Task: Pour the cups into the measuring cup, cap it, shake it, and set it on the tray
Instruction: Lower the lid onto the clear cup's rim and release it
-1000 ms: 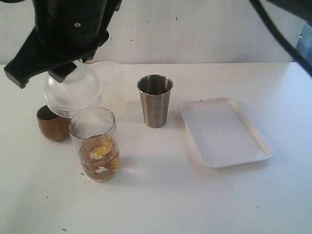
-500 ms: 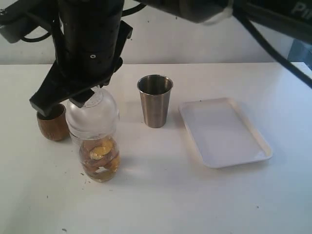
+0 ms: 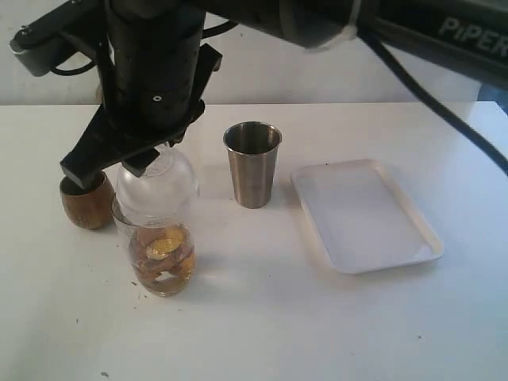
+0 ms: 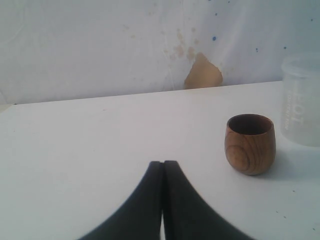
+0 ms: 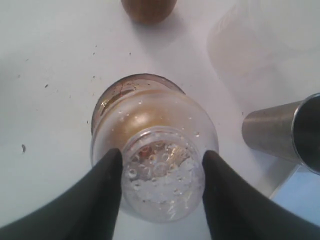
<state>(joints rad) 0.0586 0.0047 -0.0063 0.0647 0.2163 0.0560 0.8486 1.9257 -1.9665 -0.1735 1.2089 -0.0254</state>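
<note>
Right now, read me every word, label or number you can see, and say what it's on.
"PiPER": white letters on the black right arm, running to the picture's edge.
Raised letters on the frosted cup: blurred, perhaps "HOT", not certain.
Printed marks on the measuring cup: none readable.

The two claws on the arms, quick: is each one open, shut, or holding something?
Left gripper: shut, holding nothing.
Right gripper: closed on the clear dome lid above the measuring cup.
</note>
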